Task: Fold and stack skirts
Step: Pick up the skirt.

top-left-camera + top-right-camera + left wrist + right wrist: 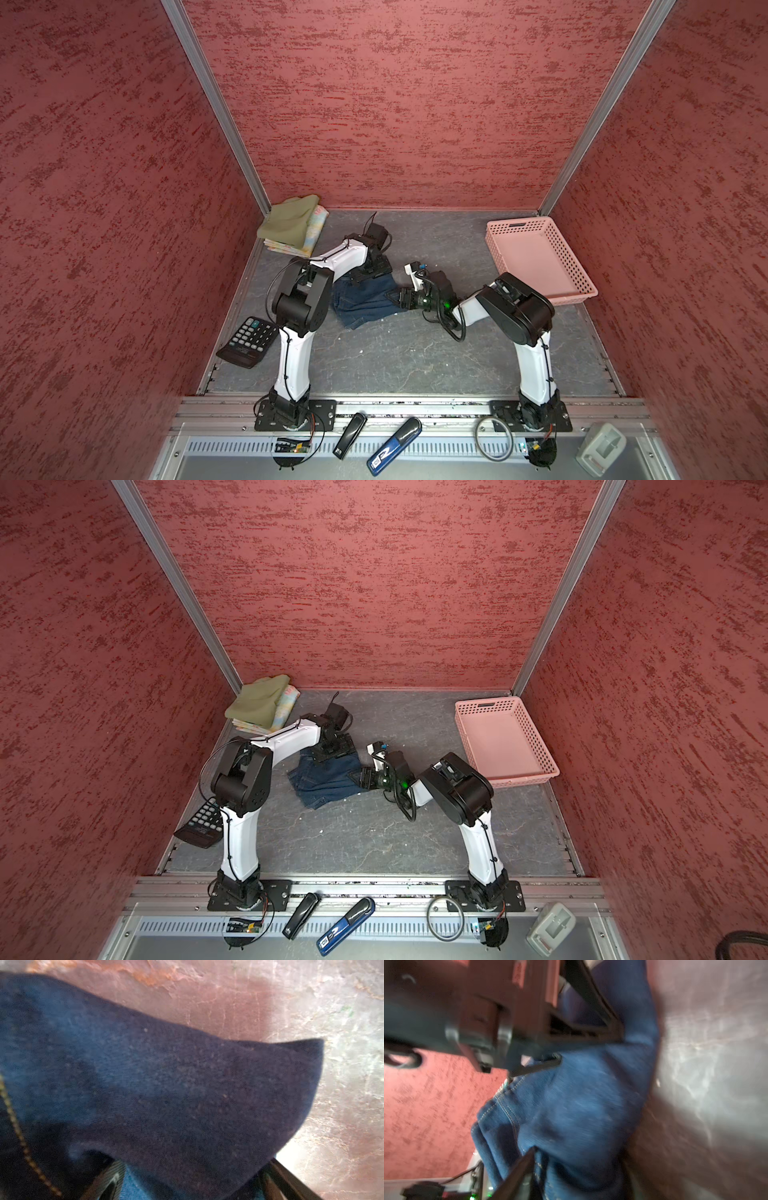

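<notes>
Calculator [248, 341] at left edge. Back-left corner: olive skirt [286, 224] stacked on floral skirt [314, 233]. Left gripper [371, 275] spread wide over far edge of rumpled denim skirt [365, 305], mid-table. Right gripper [395, 297] at its right edge; grip not yet closed. Pink basket [578, 268] far right.

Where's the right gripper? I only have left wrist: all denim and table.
Observer: Right gripper is at the denim skirt's edge, on the right arm's side.
Operator: Closed on it?
Observer: Not yet. The right wrist view is blurred, and denim lies between its fingers.
Operator: Other skirts?
Observer: Olive skirt sits folded on the floral skirt in the far left corner.
</notes>
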